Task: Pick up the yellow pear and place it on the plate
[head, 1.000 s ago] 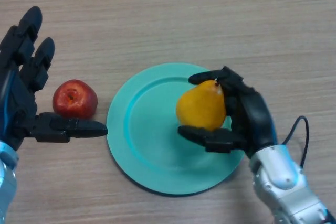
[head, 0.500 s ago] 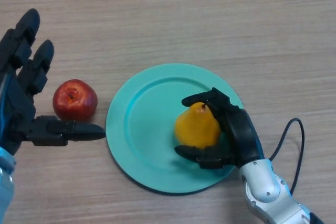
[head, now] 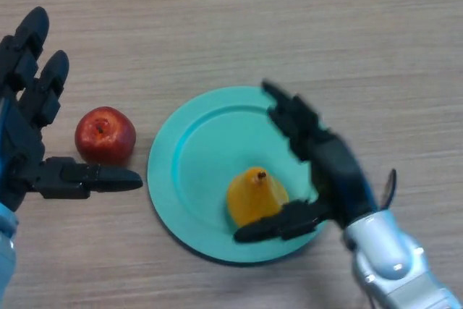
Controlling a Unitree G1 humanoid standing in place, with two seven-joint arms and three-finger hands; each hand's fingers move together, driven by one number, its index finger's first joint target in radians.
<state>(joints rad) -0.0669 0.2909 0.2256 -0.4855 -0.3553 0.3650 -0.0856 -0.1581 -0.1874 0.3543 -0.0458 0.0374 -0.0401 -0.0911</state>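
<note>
No readable text, label, brand, number or sign anywhere in view.

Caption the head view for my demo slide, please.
Yellow pear standing on the teal plate, right hand open beside it; left hand open near the red apple.

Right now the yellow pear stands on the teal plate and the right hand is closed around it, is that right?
Not quite. In the head view the yellow pear does stand on the teal plate, but the right hand is open, its fingers spread away from the pear.
</note>
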